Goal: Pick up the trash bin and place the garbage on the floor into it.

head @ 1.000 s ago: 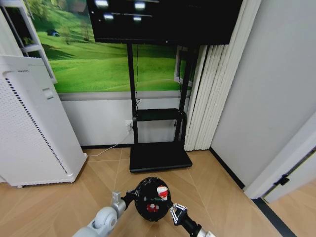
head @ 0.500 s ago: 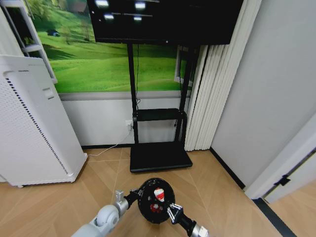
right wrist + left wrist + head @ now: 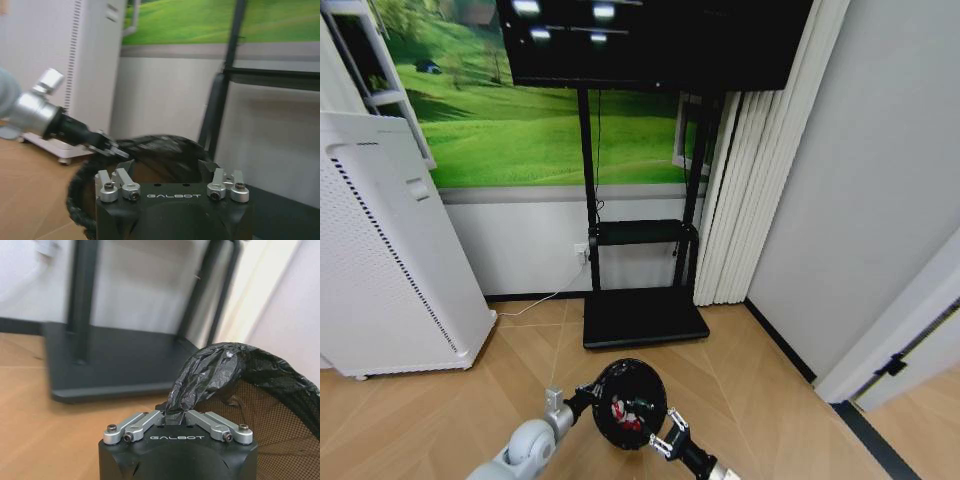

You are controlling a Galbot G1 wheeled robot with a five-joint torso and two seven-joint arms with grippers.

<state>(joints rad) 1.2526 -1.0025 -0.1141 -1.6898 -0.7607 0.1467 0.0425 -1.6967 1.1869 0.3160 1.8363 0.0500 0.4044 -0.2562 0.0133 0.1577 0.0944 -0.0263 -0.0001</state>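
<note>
Your left gripper point(image 3: 582, 401) is clamping the trash bin's point(image 3: 629, 403) rim; your right gripper point(image 3: 666, 441), spread empty, is hovering just beside it.

The floor point(image 3: 760, 385) is light tan wood laid in a herringbone pattern, running up to a dark baseboard at the walls. Directly on it stand a tall white perforated appliance point(image 3: 390, 260) at the left and the flat black base of a television stand point(image 3: 642, 317) against the back wall. A white cable point(image 3: 542, 303) trails across the planks between them.
</note>
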